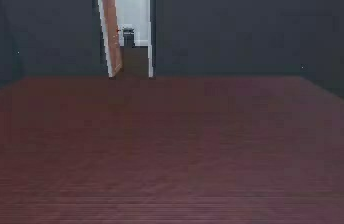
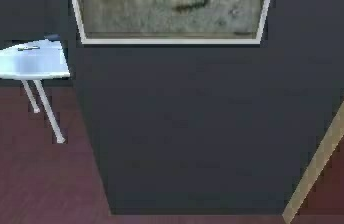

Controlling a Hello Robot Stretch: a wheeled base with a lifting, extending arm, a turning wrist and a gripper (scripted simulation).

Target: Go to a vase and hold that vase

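Note:
A dark red wooden floor (image 1: 170, 150) stretches ahead in the forward view to a dark wall (image 1: 240, 40). In that wall stands a doorway (image 1: 132, 40) with an orange-brown door leaf (image 1: 110, 38) swung aside; a small dark object (image 1: 129, 36) sits beyond it in a lighter room. In the arm side view a dark wall (image 2: 200, 130) stands close by.
A white ironing board (image 2: 25, 63) on thin white legs (image 2: 52, 118) stands at the arm side view's upper left. A white-framed picture (image 2: 170, 20) hangs on the near dark wall. A tan door edge (image 2: 330, 150) slants at the arm side view's right.

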